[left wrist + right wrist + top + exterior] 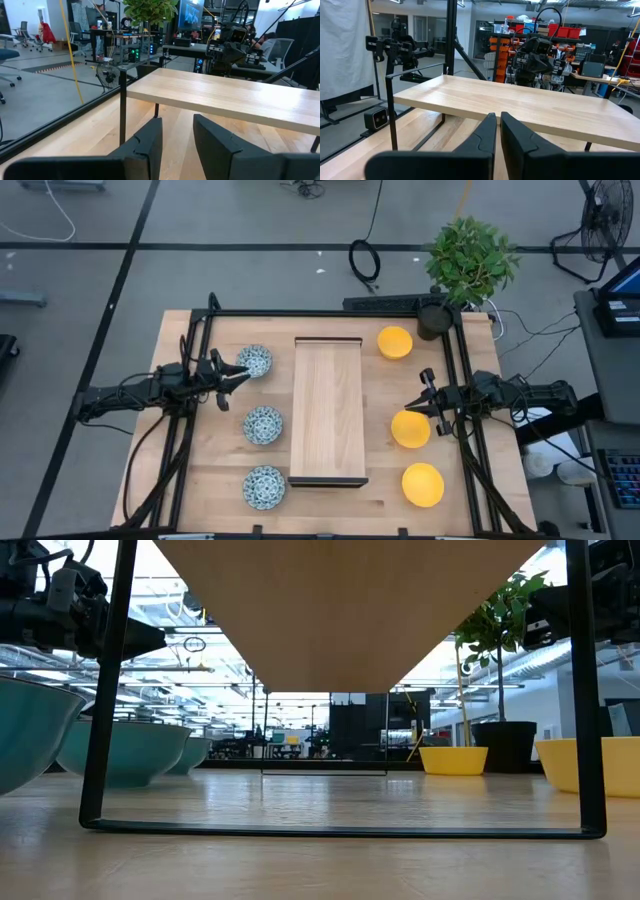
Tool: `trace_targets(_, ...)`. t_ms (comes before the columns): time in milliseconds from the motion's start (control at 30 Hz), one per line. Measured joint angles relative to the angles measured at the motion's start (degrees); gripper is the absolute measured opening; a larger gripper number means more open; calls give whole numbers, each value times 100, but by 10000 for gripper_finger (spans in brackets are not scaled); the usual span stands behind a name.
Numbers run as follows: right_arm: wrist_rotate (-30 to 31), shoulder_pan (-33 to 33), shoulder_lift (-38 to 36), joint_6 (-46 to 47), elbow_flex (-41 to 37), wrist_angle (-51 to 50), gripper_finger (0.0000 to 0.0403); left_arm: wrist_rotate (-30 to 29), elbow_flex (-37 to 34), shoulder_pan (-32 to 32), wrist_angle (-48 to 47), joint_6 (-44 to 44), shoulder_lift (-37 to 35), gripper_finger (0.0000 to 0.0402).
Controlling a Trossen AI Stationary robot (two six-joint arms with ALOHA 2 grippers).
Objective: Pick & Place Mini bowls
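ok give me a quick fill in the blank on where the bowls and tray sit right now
The wooden tray holds ____ bowls.
The three patterned bowls sit on the tray's ____ in the high view.
The number of yellow bowls on the table is ____.
The potted plant stands nearest a bowl coloured ____.

Missing words: no; left; three; yellow

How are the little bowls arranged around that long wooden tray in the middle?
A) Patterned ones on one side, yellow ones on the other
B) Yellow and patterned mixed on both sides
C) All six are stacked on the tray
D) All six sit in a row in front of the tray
A: three patterned bowls line one side of the wooden tray, and three yellow bowls line the other.
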Motion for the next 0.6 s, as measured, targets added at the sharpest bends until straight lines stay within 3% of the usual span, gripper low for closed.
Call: trace_targets(600,0,0,1,0,0,0,15,2,0,1,2,0,0,113)
